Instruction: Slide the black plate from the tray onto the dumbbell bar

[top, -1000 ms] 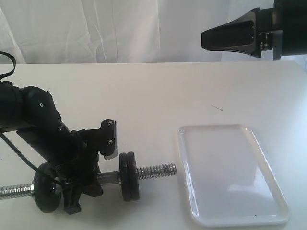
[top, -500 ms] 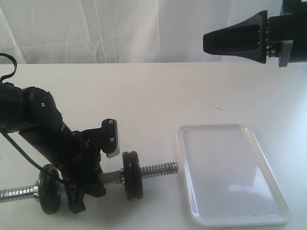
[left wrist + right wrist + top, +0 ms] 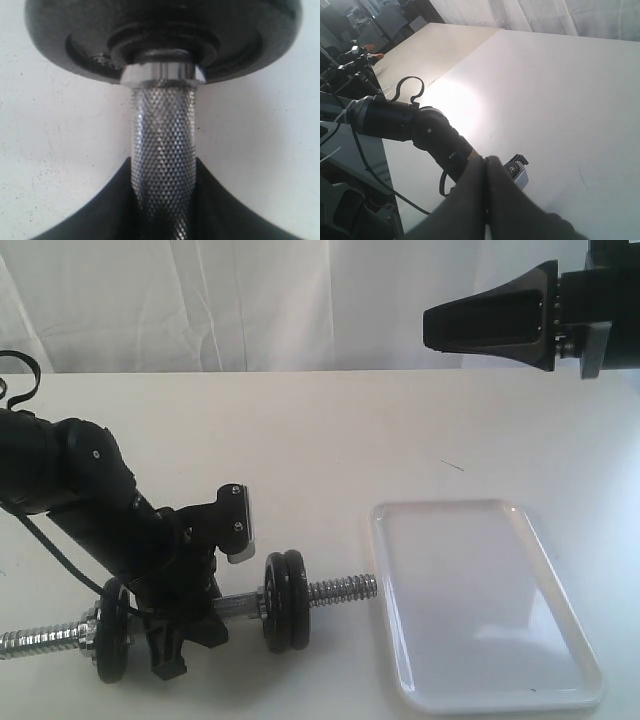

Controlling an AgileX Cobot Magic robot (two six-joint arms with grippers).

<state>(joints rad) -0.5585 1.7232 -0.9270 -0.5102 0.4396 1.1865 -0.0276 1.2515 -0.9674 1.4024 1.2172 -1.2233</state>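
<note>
Your table [image 3: 320,430] carries the tray [image 3: 385,570] at right. Your right gripper [image 3: 430,328] hangs high, clear of it, fingers [image 3: 470,200] pressed together. Your left gripper [image 3: 188,612] pinches the bar [image 3: 340,590]; the plate [image 3: 297,598] sits on that bar, between gripper and tray, touching a second disc [image 3: 272,602].

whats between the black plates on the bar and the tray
Only the threaded end of the dumbbell bar, running from the black plates toward the tray, per the exterior view.
</note>
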